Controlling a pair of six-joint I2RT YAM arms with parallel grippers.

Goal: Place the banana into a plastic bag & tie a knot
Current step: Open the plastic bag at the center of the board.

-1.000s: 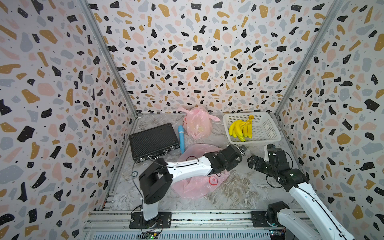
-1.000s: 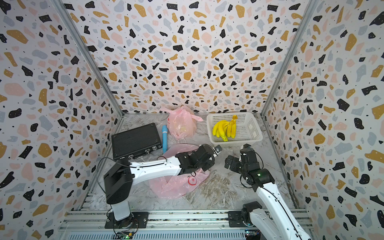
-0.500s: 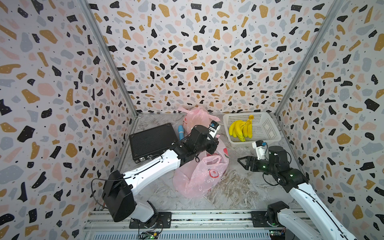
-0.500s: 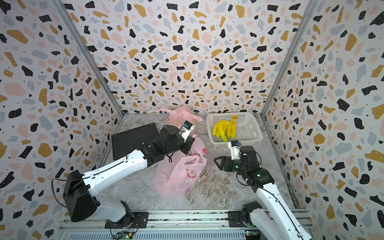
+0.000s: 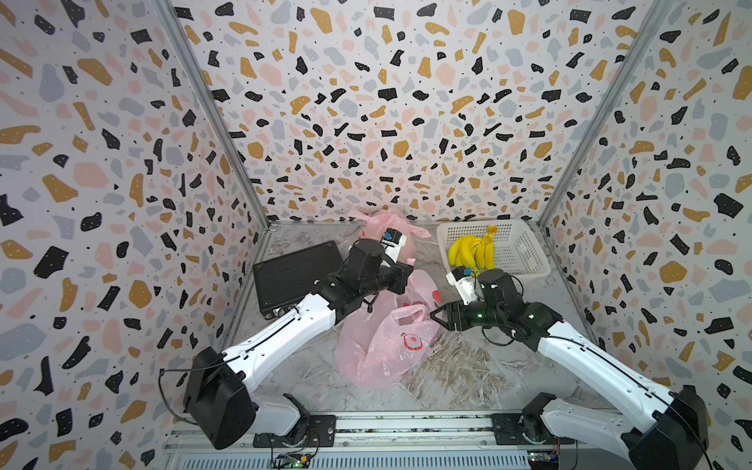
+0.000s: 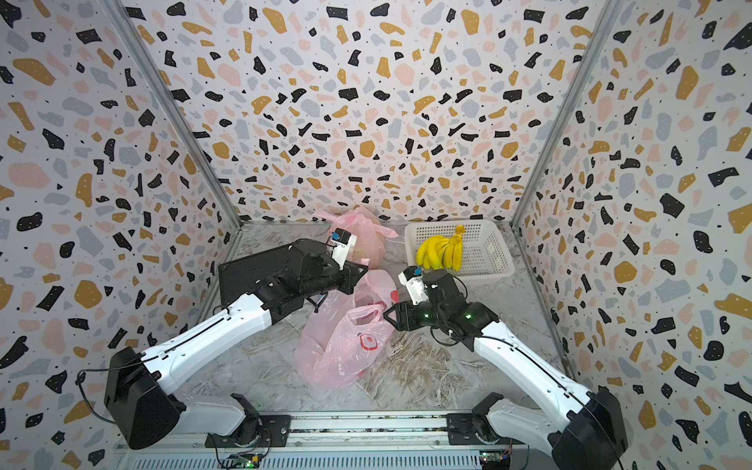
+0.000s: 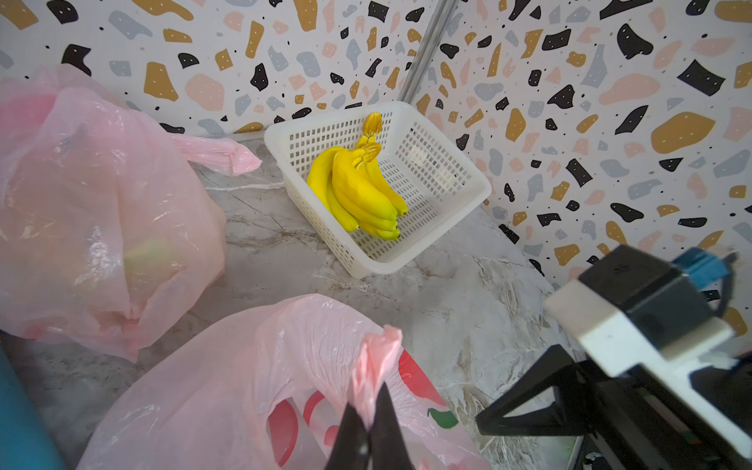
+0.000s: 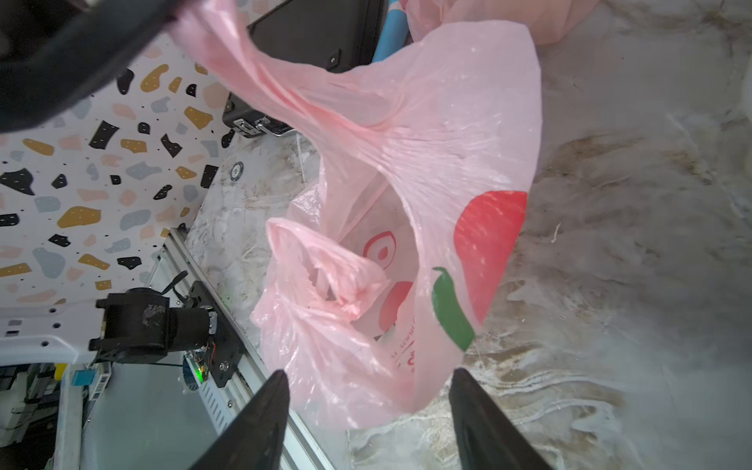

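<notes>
Left wrist view is showing the left gripper (image 7: 368,407) reaching forward, pinching shut on the plastic bag (image 7: 228,386) by its bunched handle, while the right gripper (image 8: 368,372) is hovering low, jaws apart and empty astride the bag's edge, the bananas (image 7: 358,191) are lying in the basket (image 7: 431,158) in the back corner, and a second bag (image 5: 386,224) is crowding the back, with the tabletop (image 5: 468,378) lying open in front.

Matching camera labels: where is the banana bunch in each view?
Top view: banana bunch at the back right, in the left half of the white basket.
Top view: banana bunch in the same place, in the white basket.
Left wrist: banana bunch in the white basket, beyond the pink printed bag.
Right wrist: not in it.
Shared landmark: the pink printed bag, visible in all four.
</notes>
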